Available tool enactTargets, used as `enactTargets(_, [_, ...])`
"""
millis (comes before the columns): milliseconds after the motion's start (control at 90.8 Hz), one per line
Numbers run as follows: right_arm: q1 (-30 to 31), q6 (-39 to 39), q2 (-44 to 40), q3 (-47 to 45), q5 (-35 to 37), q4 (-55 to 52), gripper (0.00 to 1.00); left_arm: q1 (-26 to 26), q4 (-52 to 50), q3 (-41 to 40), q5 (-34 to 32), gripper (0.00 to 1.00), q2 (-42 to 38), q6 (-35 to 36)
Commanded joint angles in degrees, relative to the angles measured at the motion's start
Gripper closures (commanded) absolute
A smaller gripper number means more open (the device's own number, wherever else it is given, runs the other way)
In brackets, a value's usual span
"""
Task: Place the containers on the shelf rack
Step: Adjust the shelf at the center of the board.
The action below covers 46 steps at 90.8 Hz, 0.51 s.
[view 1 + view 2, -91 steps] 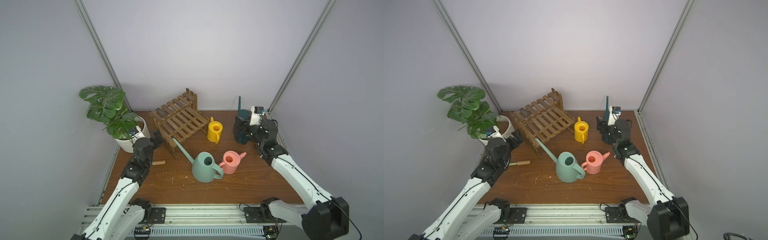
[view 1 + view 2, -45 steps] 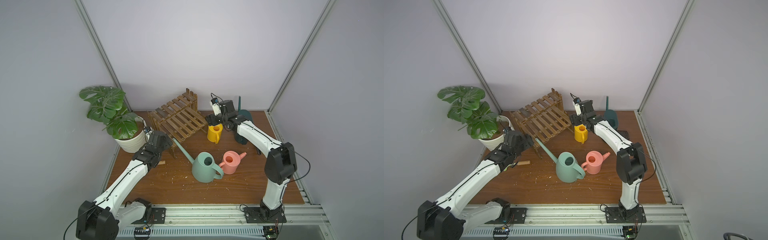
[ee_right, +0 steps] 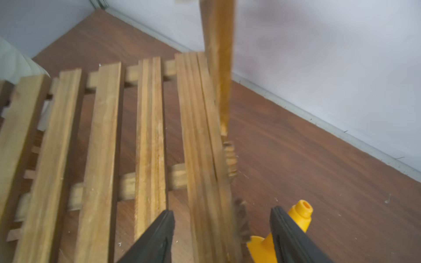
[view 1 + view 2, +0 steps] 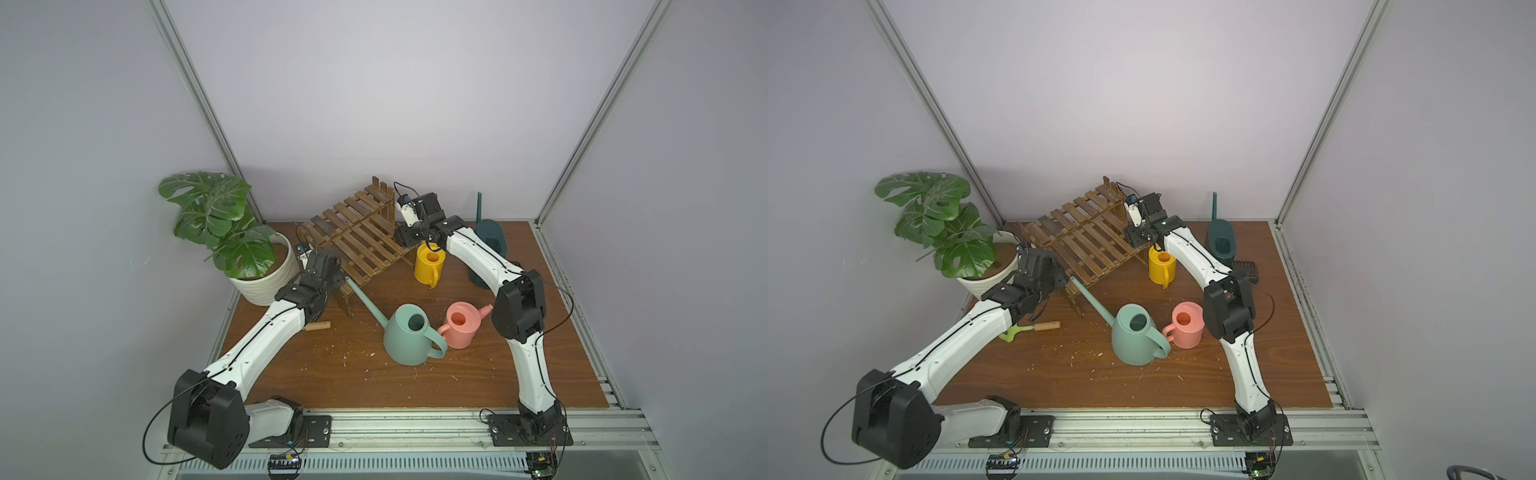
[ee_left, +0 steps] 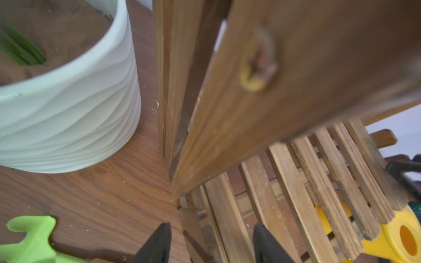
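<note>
The small stepped rack of dark brown wooden slats (image 4: pixel 357 237) is sitting toward the back of the brown wood-grain surface (image 4: pixel 332 374), turned diagonally to the rear wall. No can is resting on it.

The left pincer (image 5: pixel 210 230) is reaching in at the rack's near-left corner. In its wrist view the black fingertips (image 5: pixel 159 239) are standing apart on either side of a thin wooden upright. Whether they are pressing on the wood I cannot tell.

The right pincer (image 3: pixel 222 214) is hovering at the rack's opposite end. Its jaws are gaping wide and straddling the outermost slat, with a clear gap showing on each side.

The small yellow plastic watering can (image 4: pixel 430 266) is standing on the surface just beside that end of the rack, under the right arm. The tall dark-teal oval watering can with a long spout (image 4: pixel 1223 243) is standing behind the arm near the back wall.

The large mint-green conical watering can (image 4: pixel 409 340) is sitting mid-surface, its long spout pointing toward the rack's near-left leg. The small pink watering can (image 4: pixel 461 326) is sitting right against its handle side.

A white ribbed pot holding a leafy plant (image 4: pixel 266 282) is standing just left of the rack. A green hand rake with a wooden handle (image 4: pixel 1030 328) is lying below the left arm.
</note>
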Motion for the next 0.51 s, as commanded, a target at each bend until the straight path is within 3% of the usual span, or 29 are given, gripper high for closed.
enactTargets(0, [0.72, -0.16, 0.36, 0.62, 1.28, -2.11, 0.35, 0.07, -1.13, 1.90, 2.17, 0.48, 2.20, 1.60])
enactTargets(495, [2.45, 3.52, -5.85, -9.78, 2.34, 3.29, 0.55, 4.44, -0.64, 2.33, 6.96, 0.72, 5.77, 4.59])
